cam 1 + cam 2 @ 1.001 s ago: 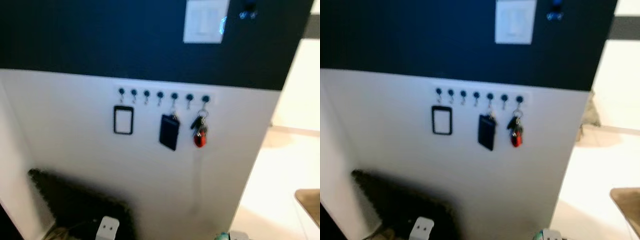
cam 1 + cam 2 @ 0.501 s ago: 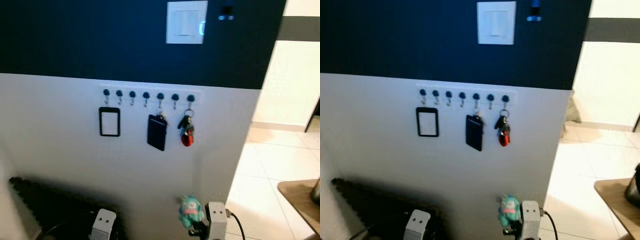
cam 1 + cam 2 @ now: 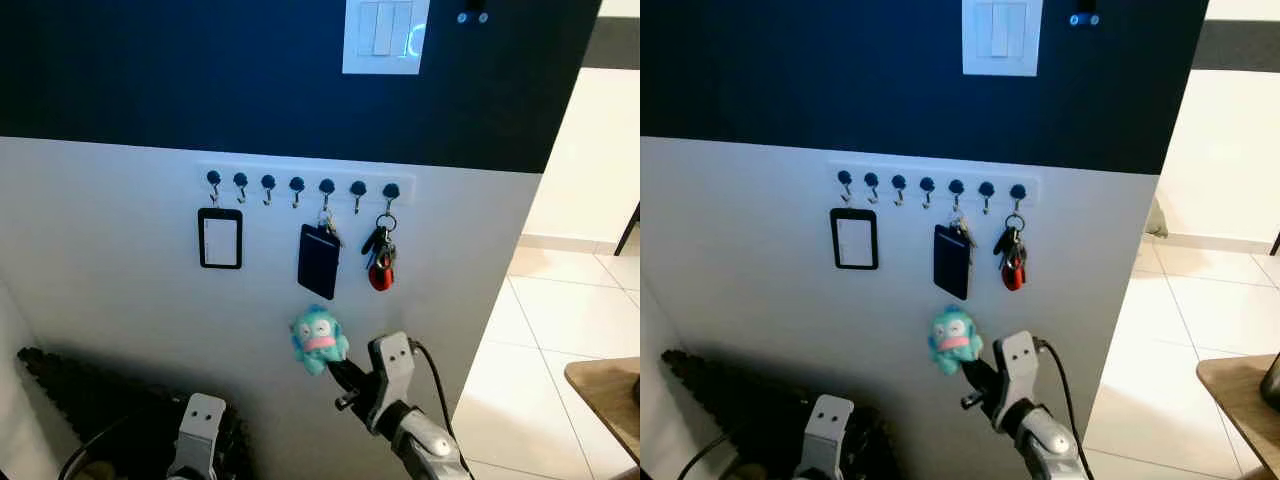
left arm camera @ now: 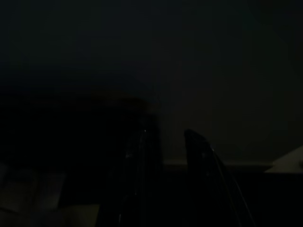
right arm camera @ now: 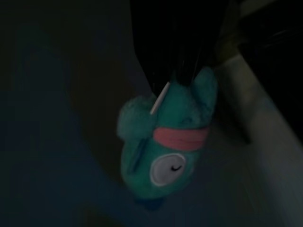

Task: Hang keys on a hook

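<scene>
White wall under a dark band carries a rack of seven hooks; a badge, a wallet and red keys already hang there. Below it the right gripper pinches the plush keychain. Best to lift toward a free hook and approach square-on. Left gripper hangs idle, fingers slightly apart

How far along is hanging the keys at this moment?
Done: the right gripper is shut on the plush keychain and holds it up to the wall, below the hook rack. In hand: carrying it toward the hooks. Left: looping it over a free hook; four look bare, while the card holder, wallet and keys already hang.
</scene>
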Tool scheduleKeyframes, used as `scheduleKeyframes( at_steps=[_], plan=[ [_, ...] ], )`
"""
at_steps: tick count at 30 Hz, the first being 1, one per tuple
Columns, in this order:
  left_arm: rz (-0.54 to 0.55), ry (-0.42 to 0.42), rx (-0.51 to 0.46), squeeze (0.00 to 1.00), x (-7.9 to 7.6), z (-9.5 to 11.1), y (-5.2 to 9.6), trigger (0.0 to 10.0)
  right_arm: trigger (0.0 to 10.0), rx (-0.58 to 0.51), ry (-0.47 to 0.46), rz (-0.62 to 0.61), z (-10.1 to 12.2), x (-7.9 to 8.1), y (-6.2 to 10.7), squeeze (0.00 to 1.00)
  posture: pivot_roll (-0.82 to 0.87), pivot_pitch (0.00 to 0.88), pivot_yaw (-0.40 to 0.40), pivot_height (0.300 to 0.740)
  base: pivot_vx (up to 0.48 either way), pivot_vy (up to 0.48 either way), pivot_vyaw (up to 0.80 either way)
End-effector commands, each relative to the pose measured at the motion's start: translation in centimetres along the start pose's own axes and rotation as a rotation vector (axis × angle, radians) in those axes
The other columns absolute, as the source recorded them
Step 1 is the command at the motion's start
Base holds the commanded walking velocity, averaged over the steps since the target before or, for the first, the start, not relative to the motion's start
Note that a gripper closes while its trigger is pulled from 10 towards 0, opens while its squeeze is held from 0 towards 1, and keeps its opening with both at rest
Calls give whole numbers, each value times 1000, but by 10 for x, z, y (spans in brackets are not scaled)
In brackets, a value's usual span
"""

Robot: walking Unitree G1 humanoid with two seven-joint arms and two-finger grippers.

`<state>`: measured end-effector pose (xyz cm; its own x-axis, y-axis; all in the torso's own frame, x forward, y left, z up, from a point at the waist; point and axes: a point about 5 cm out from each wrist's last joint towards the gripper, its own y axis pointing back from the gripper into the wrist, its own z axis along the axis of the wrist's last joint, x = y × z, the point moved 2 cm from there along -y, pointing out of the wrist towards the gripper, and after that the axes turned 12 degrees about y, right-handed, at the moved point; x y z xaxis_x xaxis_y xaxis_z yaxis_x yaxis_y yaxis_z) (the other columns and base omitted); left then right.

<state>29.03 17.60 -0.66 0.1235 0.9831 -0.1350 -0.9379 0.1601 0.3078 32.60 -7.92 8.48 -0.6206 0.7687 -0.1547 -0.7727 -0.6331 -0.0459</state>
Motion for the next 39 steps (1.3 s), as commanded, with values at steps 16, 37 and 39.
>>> scheduleKeyframes(
  at_steps=[16, 37, 39],
  plan=[
    [-99, 117, -207, 0, -17, 32, 2, 10000, 10000, -334, -265, 175, 72, 6, 49, 0, 13, 37, 3, 740, 0, 0, 0],
    [-122, 137, -257, 0, -25, 51, -2, 10000, 10000, -414, -311, 171, 109, -18, 40, 0, 20, 26, 2, 740, 0, 0, 0],
    [-123, 136, -259, 0, -26, 52, -3, 10000, 10000, -398, -279, 174, 109, -16, 36, 0, 20, 26, 2, 740, 0, 0, 0]
  ],
)
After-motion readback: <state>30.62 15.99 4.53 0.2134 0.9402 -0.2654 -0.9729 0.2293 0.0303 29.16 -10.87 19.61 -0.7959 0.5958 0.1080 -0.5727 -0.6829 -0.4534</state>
